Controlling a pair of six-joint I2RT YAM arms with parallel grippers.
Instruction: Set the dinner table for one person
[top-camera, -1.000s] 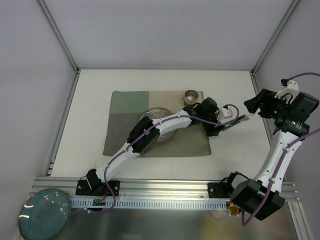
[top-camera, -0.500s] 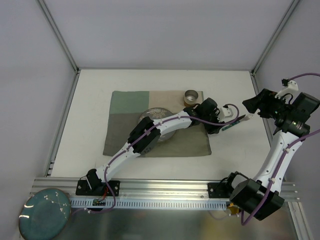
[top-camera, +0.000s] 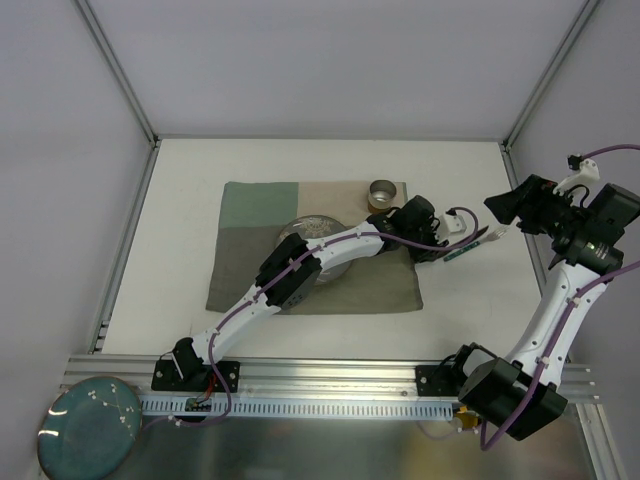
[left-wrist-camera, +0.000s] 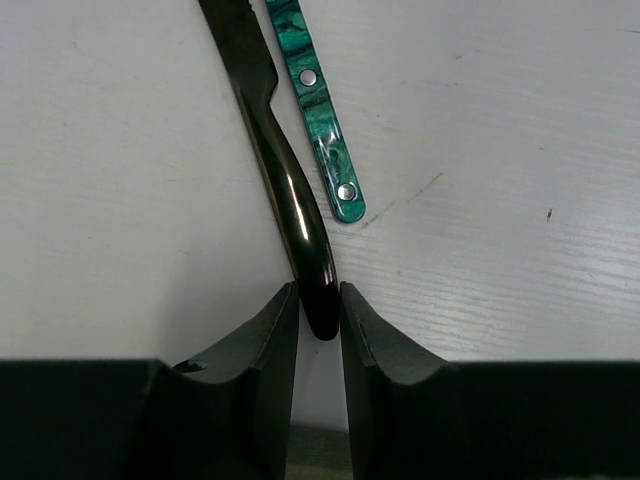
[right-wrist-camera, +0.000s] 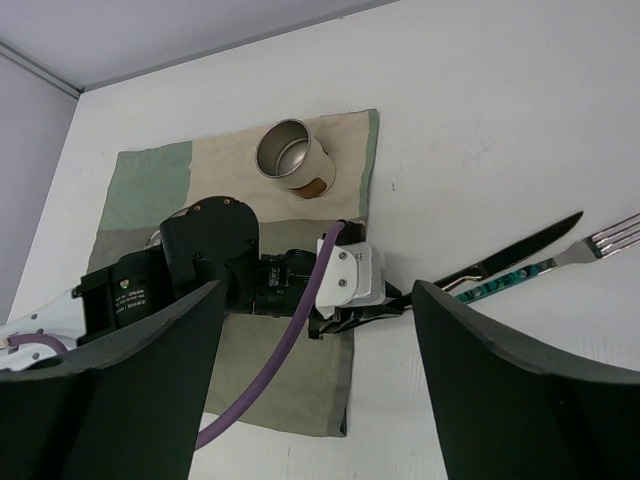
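Two fingers (left-wrist-camera: 265, 350) pinch knife (left-wrist-camera: 285, 190) beyond mat's (top-camera: 250, 215) right edge.

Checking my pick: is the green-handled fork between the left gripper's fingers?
No, the dark handle of the knife sits between the fingers of the left gripper; the fork lies beside it, outside them.

Hidden and cropped parts.
Left arm (top-camera: 300, 265) is covering part of the round dish (top-camera: 305, 228); knife (left-wrist-camera: 285, 180) and fork (left-wrist-camera: 322, 110) are running off-frame.

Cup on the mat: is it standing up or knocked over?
Upright: from above, the cup's round mouth faces straight up, and the right wrist view shows it standing on its base on the mat.
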